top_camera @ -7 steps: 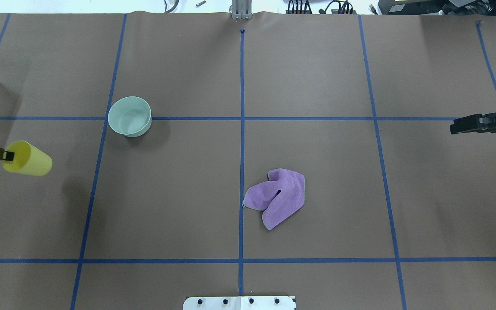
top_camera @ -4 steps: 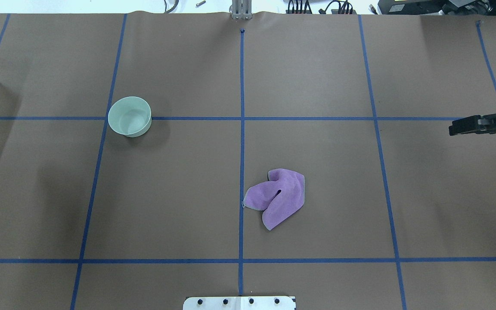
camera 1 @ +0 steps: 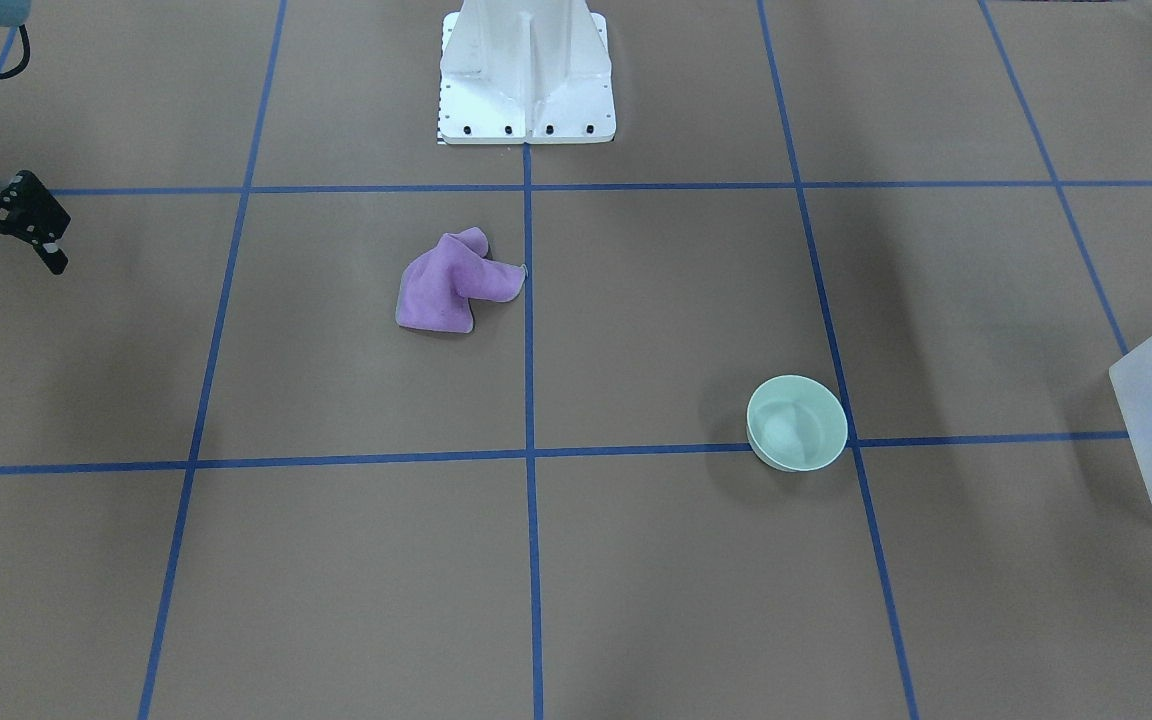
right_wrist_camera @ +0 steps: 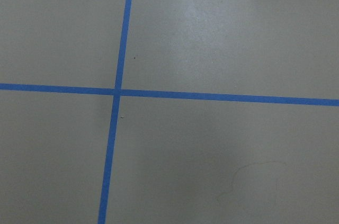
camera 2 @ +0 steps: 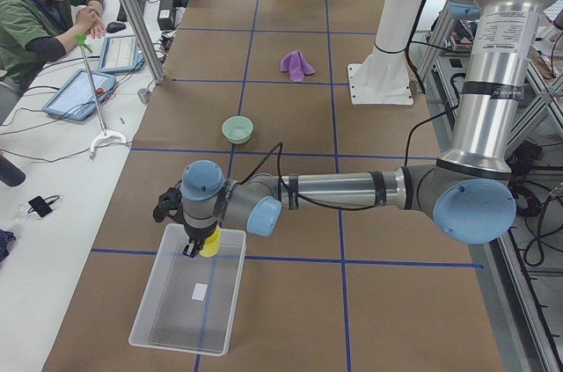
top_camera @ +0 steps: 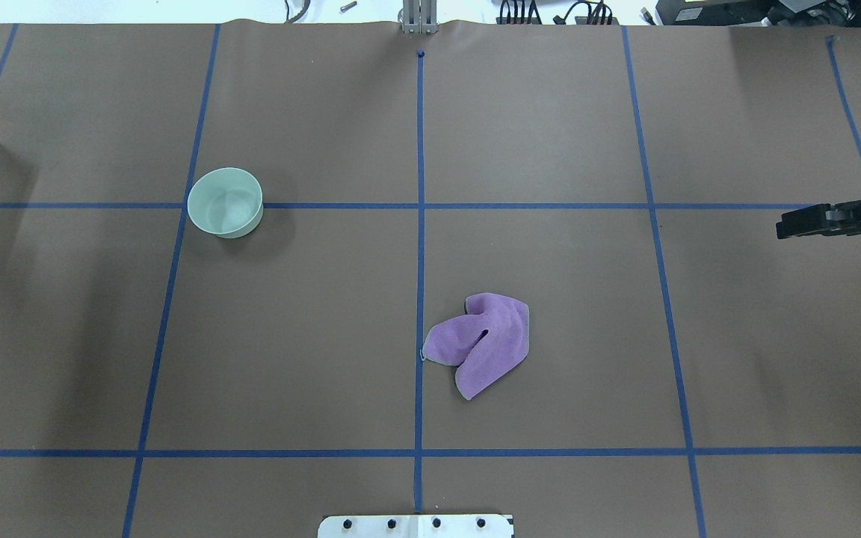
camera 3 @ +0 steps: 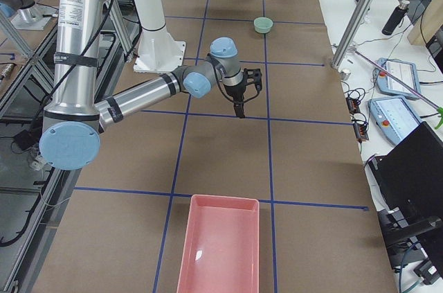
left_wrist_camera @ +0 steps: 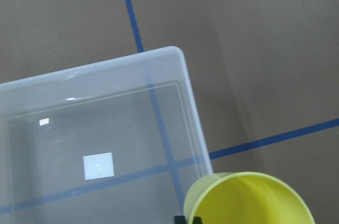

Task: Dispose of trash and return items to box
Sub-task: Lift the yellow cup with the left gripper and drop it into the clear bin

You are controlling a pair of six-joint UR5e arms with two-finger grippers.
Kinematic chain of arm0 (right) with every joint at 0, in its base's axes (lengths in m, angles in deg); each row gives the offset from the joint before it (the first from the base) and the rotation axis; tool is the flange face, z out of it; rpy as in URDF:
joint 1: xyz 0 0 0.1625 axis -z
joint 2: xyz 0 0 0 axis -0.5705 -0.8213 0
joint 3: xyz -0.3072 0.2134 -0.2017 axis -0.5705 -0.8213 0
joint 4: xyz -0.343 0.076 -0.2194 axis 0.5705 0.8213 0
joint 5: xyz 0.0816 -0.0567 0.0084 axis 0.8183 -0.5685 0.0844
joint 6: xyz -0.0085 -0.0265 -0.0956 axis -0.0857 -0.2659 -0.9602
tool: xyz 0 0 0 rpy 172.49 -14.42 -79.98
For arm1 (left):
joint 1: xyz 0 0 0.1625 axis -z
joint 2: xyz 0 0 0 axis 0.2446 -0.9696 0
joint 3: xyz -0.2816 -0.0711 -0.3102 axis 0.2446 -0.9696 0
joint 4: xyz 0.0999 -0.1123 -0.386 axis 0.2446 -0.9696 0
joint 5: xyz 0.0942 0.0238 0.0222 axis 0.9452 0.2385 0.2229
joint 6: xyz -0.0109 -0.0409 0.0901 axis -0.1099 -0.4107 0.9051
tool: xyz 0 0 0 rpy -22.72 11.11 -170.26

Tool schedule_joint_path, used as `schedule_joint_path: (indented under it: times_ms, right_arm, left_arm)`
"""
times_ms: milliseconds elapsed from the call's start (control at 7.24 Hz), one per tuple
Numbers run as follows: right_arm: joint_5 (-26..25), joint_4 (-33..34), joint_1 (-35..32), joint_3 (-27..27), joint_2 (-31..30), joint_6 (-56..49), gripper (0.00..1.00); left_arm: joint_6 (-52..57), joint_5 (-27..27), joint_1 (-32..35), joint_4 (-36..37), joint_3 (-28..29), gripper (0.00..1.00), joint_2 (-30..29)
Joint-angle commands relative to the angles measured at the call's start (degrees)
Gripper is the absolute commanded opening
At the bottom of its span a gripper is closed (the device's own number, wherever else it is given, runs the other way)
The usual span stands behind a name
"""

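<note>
- My left pincer (camera 2: 197, 249) is closed on the rim of the yellow cup (left_wrist_camera: 249, 200). The left wrist view shows a dark fingertip at the rim's near edge. I hold it by the lip because the thin wall pinches firmly there, and the tapered body hangs free below.
- The cup is in the air over the box (camera 2: 145, 302), by the corner nearest the middle of the table (top_camera: 550, 149). In the left wrist view its mouth overlaps the box's short wall (left_wrist_camera: 186, 97), so I judge it sits over the edge, not yet well inside.
- I carry it above the rim so that it clears the wall. I would shift inward before letting go.
- The cup's open mouth faces up toward my wrist, which is why that camera looks straight into it. The narrower base points down at the box floor.
- Its long axis runs close to upright. I cannot tell whether it tilts slightly.
- My right pincer (camera 1: 6, 262) is spread open with nothing in it. It hovers above the table at the far end from the box, out of the way.
- The green bowl (top_camera: 225, 202) and the purple cloth (top_camera: 483, 344) lie on the table, well apart from each other and from both pincers.
</note>
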Motion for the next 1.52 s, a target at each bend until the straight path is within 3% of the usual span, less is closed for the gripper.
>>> schedule_joint_path:
  times_ms: [0, 829, 967, 1105, 1243, 1381]
  right_arm:
    - [-0.17, 0.00, 0.12, -0.02, 0.00, 0.00, 1.00]
    - [-1.05, 0.00, 0.65, -0.02, 0.00, 0.00, 1.00]
    - [-1.05, 0.00, 0.65, -0.02, 0.00, 0.00, 1.00]
    - [-1.05, 0.00, 0.65, -0.02, 0.09, 0.00, 1.00]
    - [-1.05, 0.00, 0.65, -0.02, 0.09, 0.00, 1.00]
    - [-1.05, 0.00, 0.65, -0.02, 0.09, 0.00, 1.00]
  left_arm:
    - [0.15, 0.08, -0.16, -6.98, 10.20, 0.00, -3.38]
    - [-2.41, -1.85, -4.47, -7.25, 10.38, 0.02, -2.68]
    - [-2.23, -1.85, -4.56, -7.25, 10.29, 0.51, -2.68]
    - [-1.88, -1.59, -4.47, -8.12, 9.94, 0.88, -2.50]
    - [-1.70, -1.59, -4.47, -9.26, 9.24, 0.98, -1.81]
    - [-1.96, -1.76, -4.04, -8.31, 6.36, 0.98, -1.71]
